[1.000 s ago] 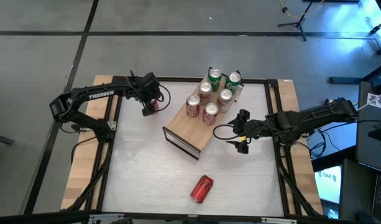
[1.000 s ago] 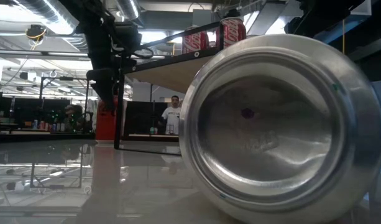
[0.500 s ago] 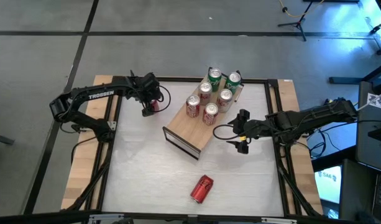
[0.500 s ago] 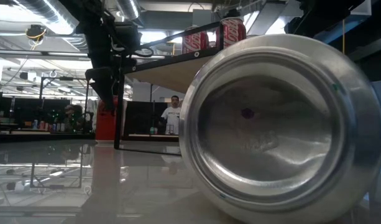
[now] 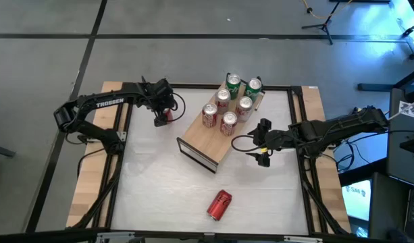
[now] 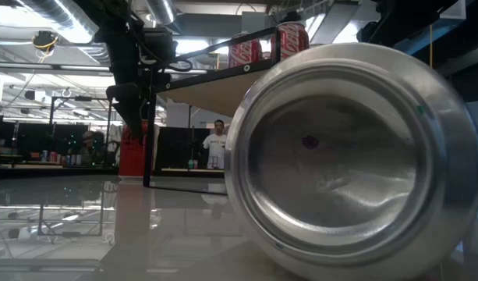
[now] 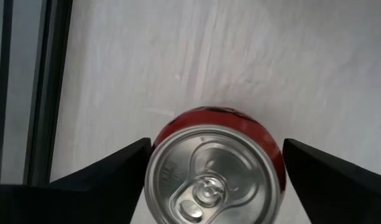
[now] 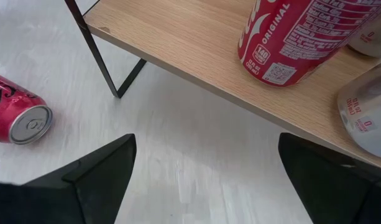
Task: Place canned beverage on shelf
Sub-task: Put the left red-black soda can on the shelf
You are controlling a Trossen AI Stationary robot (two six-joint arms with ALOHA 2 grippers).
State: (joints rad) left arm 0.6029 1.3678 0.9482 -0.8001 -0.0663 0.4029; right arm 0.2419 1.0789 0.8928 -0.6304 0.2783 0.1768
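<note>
Over the table's far left corner, the left gripper (image 7: 212, 177) is held spread around an upright red can (image 7: 216, 168), not yet clamped, evidently lined up for a grasp, while the shelf (image 5: 210, 138), six cans loaded, is left waiting mid-table.

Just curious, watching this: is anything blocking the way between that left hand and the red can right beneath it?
Nothing visible. The left hand sits directly over the upright red can, fingers open on either side of it.
</note>
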